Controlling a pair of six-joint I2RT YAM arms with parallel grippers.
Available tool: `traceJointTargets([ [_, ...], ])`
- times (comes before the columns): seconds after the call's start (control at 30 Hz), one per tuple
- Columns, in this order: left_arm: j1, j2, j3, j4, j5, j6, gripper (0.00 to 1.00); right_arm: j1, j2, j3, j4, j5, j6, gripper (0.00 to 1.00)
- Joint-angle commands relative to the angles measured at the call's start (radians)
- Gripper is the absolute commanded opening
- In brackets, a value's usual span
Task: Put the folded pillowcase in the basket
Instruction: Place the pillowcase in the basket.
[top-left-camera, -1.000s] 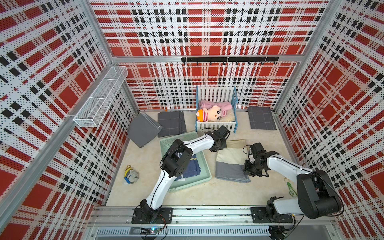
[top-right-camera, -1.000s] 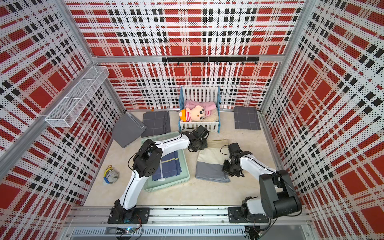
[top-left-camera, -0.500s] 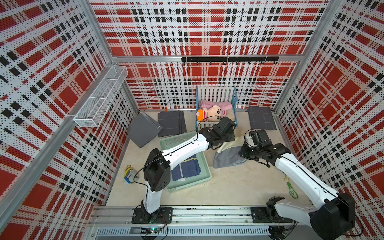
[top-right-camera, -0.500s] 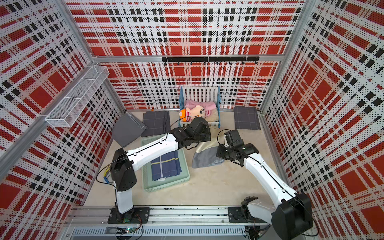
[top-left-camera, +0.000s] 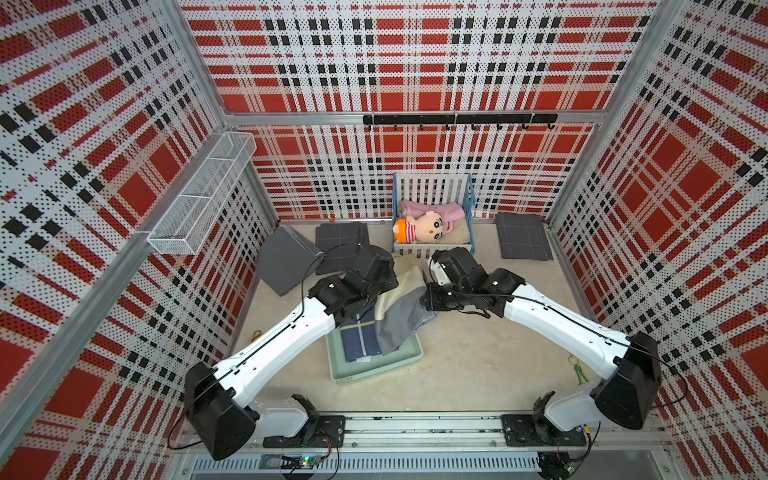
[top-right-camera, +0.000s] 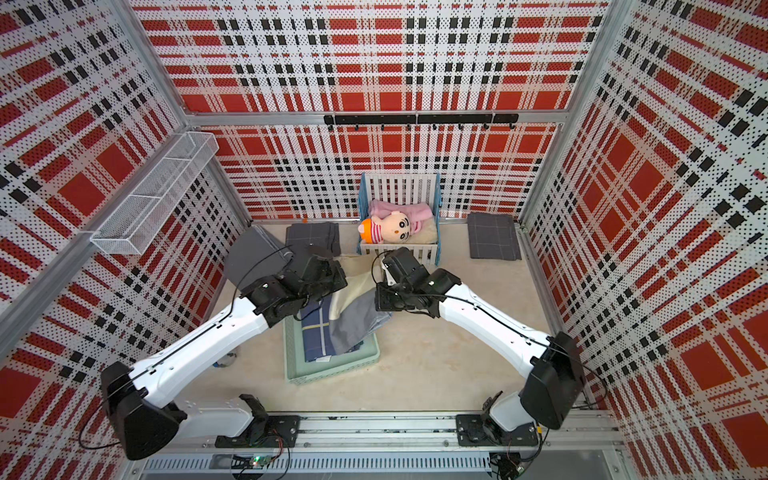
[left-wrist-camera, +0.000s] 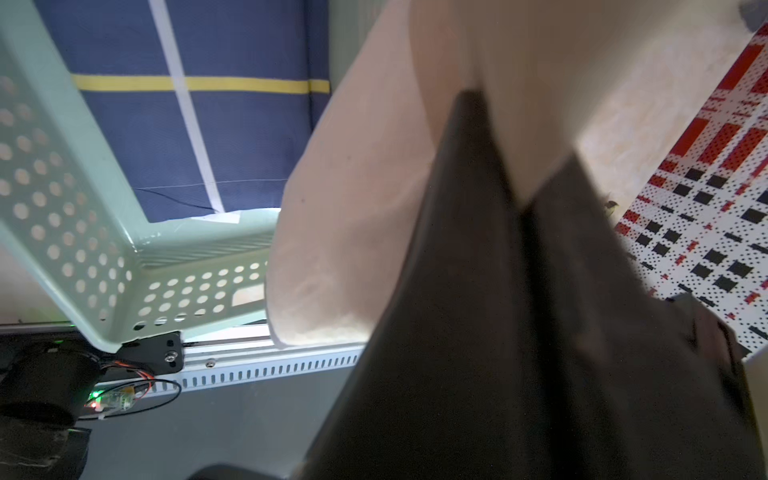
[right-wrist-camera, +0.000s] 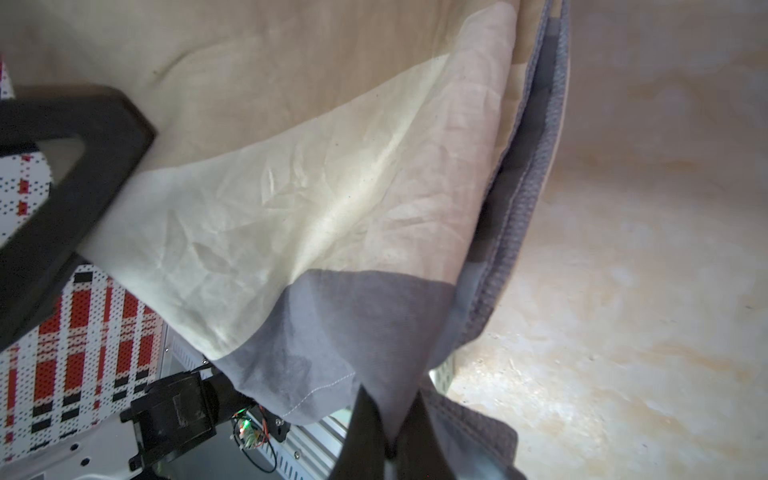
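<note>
The left gripper (left-wrist-camera: 519, 166) has its jaws pinched tight on the cream end of the pillowcase (top-left-camera: 399, 320). The right gripper (right-wrist-camera: 390, 415) has its jaws pinched tight on the grey end. The cloth hangs between the two, up off the worktop (top-left-camera: 478, 353), sagging like a little hammock (it looks loose and droopy, not neat).

Under it sits the basket (top-left-camera: 376, 370), near the front edge of the worktop, a bit left of the middle. A blue cloth (top-left-camera: 359, 338) lies flat inside it. In both top views the grey end hangs over the basket's right side and covers part of the blue cloth. I cannot tell if it touches the bottom.

I think the job is more than half done, since the pillowcase is up and partly over the basket. What is left is to bring it down, let both jaws go, and see that no corner hangs over the rim. The cream end looks to be past the basket's far edge, so it may need to come nearer the front.
</note>
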Motion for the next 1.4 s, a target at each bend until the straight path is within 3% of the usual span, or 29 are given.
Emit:
traceJointTargets([
  [0.0, 0.048, -0.072, -0.075, -0.062, -0.02, -0.019, 0.0, 0.033, 0.078, 0.046, 0.073, -0.055, 0.007, 0.0],
  [0.2, 0.16, -0.14, -0.235, -0.064, 0.006, 0.006, 0.0, 0.113, 0.247, 0.079, 0.12, -0.1, 0.001, 0.0],
  [0.43, 0.264, -0.055, -0.272, 0.009, 0.024, 0.104, 0.0, 0.125, 0.308, 0.044, 0.16, -0.096, -0.006, 0.0],
  [0.7, 0.287, 0.119, -0.266, 0.098, -0.03, 0.167, 0.0, 0.132, 0.319, 0.027, 0.161, -0.052, -0.017, 0.0],
  [0.93, 0.323, 0.147, -0.3, 0.124, -0.1, 0.165, 0.0, 0.132, 0.359, 0.005, 0.176, -0.053, -0.023, 0.0],
  [1.0, 0.329, 0.159, -0.305, 0.129, -0.112, 0.174, 0.0, 0.132, 0.362, 0.012, 0.143, -0.037, -0.031, 0.14],
  [1.07, 0.338, 0.174, -0.309, 0.13, -0.111, 0.179, 0.18, 0.132, 0.348, 0.008, 0.115, -0.017, -0.034, 0.4],
  [1.13, 0.34, 0.183, -0.309, 0.129, -0.107, 0.179, 0.37, 0.132, 0.322, 0.002, 0.093, -0.003, -0.041, 0.48],
  [1.17, 0.34, 0.18, -0.307, 0.13, -0.105, 0.18, 0.42, 0.132, 0.308, 0.006, 0.075, 0.008, -0.044, 0.52],
  [1.37, 0.328, 0.12, -0.261, 0.12, -0.087, 0.175, 0.55, 0.126, 0.215, 0.062, -0.055, 0.142, -0.073, 0.61],
])
